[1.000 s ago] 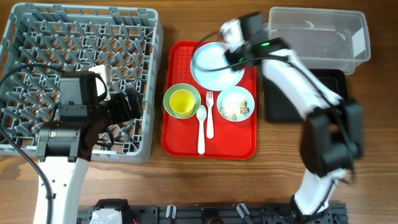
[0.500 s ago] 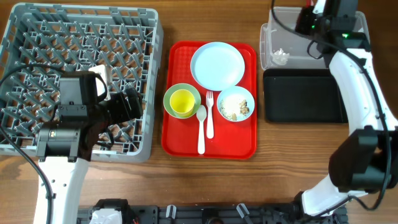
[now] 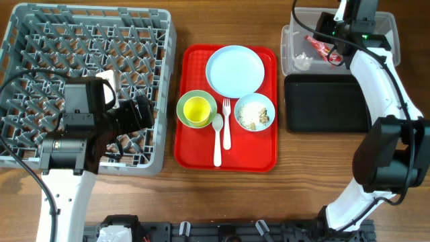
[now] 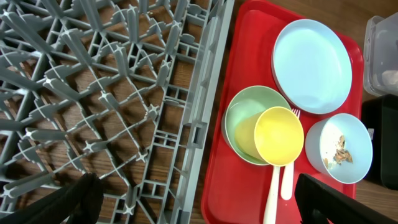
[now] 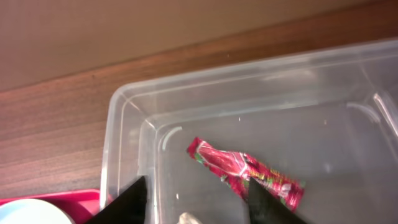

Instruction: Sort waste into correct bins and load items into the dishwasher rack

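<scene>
No legible text anywhere; print on the red wrapper (image 5: 244, 172) indistinct.

A brown wooden table (image 3: 302, 181) with grain running left to right fills the overhead view. Beyond its far edge, the right wrist view shows a plain beige wall (image 5: 124, 31), softly and evenly lit

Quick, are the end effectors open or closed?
Left end effector: open, holding nothing.
Right end effector: open, empty, over the small red crinkled snack wrapper.
</scene>
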Controlling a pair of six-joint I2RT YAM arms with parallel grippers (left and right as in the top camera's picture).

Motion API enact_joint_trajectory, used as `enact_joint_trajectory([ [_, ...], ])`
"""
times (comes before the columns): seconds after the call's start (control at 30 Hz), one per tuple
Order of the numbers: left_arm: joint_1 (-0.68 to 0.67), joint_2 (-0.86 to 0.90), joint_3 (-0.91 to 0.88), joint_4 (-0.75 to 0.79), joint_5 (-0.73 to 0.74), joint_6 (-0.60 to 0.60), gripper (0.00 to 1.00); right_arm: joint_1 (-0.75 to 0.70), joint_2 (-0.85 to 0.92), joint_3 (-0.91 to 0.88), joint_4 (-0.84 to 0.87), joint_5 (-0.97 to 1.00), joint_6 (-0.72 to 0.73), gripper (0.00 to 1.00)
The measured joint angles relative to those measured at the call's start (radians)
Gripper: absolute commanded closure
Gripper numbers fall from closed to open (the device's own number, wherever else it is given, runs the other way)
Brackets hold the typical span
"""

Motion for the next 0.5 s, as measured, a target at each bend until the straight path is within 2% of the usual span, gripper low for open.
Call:
enact_joint_trajectory([
  [0.07, 0.000, 0.000, 0.000, 0.000, 0.000, 0.000, 0.00, 0.000, 0.000, 0.000, -0.017, 0.010, -0.002, 0.85],
  [0.1, 0.000, 0.000, 0.000, 0.000, 0.000, 0.000, 0.00, 0.000, 0.000, 0.000, -0.022, 0.013, -0.002, 0.86],
  [0.37, 0.000, 0.000, 0.000, 0.000, 0.000, 0.000, 0.00, 0.000, 0.035, 0.000, -0.065, 0.043, -0.005, 0.84],
  [0.5, 0.000, 0.000, 0.000, 0.000, 0.000, 0.000, 0.00, 0.000, 0.073, 0.000, -0.114, 0.062, -0.005, 0.87],
])
